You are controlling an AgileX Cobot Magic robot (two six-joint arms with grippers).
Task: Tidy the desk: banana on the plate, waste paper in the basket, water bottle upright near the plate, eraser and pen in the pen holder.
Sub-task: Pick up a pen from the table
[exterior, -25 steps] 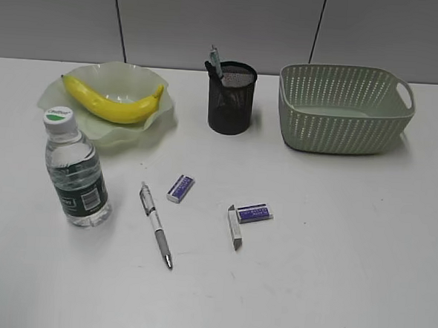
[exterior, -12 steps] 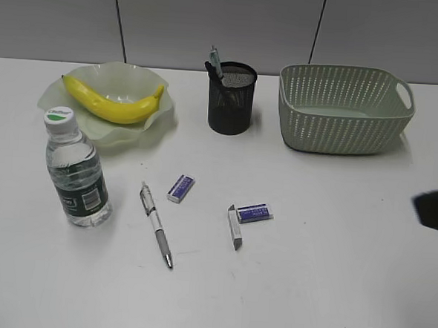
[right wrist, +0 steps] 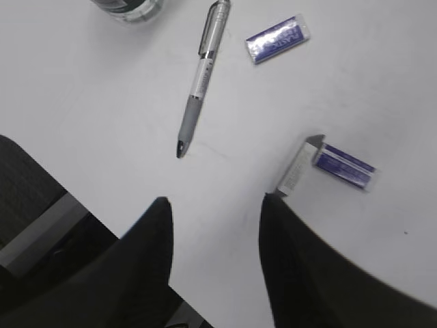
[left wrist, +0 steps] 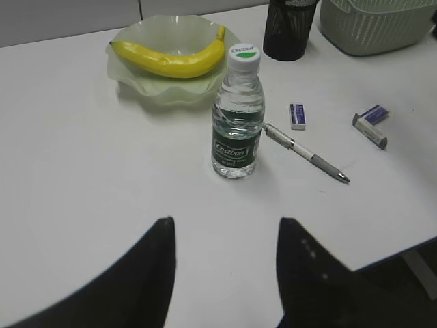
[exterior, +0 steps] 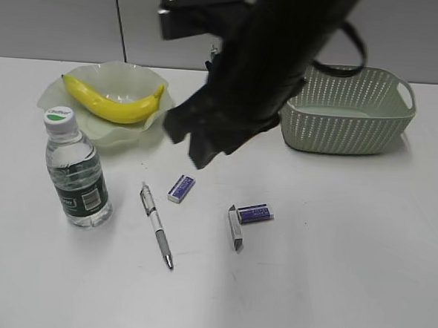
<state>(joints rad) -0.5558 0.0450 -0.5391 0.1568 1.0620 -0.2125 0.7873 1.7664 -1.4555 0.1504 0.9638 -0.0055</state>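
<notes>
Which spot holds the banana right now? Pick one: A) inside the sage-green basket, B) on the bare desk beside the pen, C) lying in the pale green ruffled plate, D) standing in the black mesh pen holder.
C: the banana lies curved across the inside of the plate, well apart from the pen on the desk and from the basket.

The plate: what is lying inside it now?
Inside the plate lies one banana, its ends near the wavy rim. Nothing else shows in it; the dish under the banana itself is covered.
</notes>
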